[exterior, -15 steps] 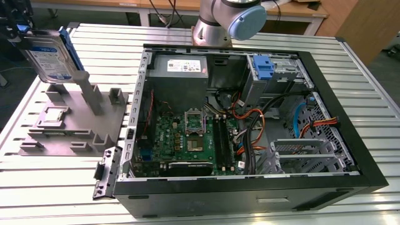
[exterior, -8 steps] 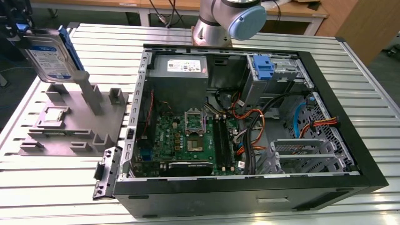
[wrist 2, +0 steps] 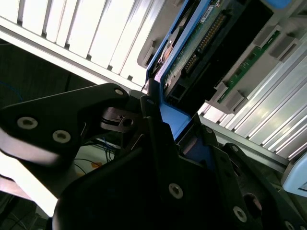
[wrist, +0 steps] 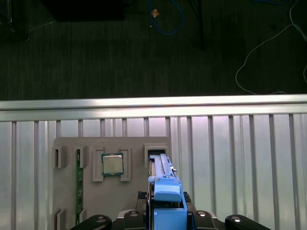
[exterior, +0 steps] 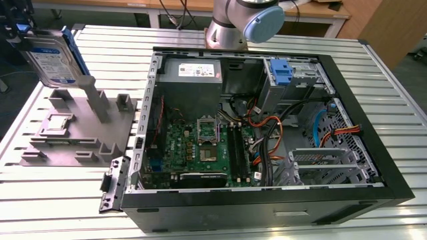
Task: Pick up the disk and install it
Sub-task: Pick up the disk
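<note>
The disk [exterior: 52, 56], a grey drive with a white-and-blue label in a blue carrier, hangs upright and slightly tilted over the grey fixture plate [exterior: 70, 135] at the exterior view's left. My gripper [exterior: 23, 31] is shut on its upper end. In the second wrist view the black fingers [wrist 2: 144, 143] clamp the carrier's blue edge, with the disk [wrist 2: 201, 43] showing its circuit board side. In the first wrist view the disk [wrist: 165, 184] stands edge-on between my gripper [wrist: 165, 218] and the fixture plate [wrist: 67, 191]. The open computer case [exterior: 347, 165] lies at the exterior view's right.
The fixture plate carries a tall grey post [exterior: 95, 99], a processor chip [wrist: 112, 164] and a memory stick [wrist: 78, 184]. Inside the case are a grey power supply [exterior: 193, 70], a motherboard [exterior: 200, 150], cables and an upright blue bracket [exterior: 281, 72] on the silver bay. The arm's base [exterior: 233, 25] stands behind the case.
</note>
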Tool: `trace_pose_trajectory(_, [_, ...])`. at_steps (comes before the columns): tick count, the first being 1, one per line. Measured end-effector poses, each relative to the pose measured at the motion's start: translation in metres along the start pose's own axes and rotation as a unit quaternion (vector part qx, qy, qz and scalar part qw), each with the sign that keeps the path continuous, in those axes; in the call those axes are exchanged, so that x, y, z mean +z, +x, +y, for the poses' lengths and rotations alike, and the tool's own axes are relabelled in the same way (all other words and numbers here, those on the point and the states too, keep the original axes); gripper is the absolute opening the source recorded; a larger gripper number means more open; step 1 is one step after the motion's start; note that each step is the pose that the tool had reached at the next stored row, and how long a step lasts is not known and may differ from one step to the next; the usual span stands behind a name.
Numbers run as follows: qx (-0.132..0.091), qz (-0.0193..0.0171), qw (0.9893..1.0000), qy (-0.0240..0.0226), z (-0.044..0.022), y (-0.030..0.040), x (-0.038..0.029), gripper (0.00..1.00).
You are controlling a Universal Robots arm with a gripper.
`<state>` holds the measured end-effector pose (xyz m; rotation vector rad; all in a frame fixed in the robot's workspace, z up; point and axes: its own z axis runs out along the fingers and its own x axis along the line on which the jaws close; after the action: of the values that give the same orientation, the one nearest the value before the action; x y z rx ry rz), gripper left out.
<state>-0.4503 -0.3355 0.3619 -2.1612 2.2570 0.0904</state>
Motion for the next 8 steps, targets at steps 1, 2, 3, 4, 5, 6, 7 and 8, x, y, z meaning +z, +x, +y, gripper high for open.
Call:
trace_pose_trajectory(1, [0.000, 0.0000, 1.0000, 0.0000, 0.0000, 0.0000, -0.0004, 0.37])
trace_pose_trajectory(2, [0.000, 0.0000, 1.0000, 0.0000, 0.0000, 0.0000, -0.0007, 0.37])
trace_pose_trajectory(3, [0.000, 0.0000, 1.0000, 0.0000, 0.0000, -0.0001, -0.0010, 0.37])
trace_pose_trajectory(4, [0.000, 0.0000, 1.0000, 0.0000, 0.0000, -0.0001, -0.0014, 0.37])
trace_pose_trajectory(5, [0.000, 0.0000, 1.0000, -0.0001, 0.0001, -0.0001, -0.0019, 0.37])
trace_pose_trajectory(6, [0.000, 0.0000, 1.0000, 0.0000, 0.0001, -0.0001, -0.0024, 0.37])
trace_pose_trajectory(7, [0.000, 0.0000, 1.0000, 0.0000, 0.0001, -0.0001, -0.0027, 0.37])
trace_pose_trajectory(8, [0.000, 0.0000, 1.0000, 0.0000, 0.0001, -0.0002, -0.0031, 0.37])
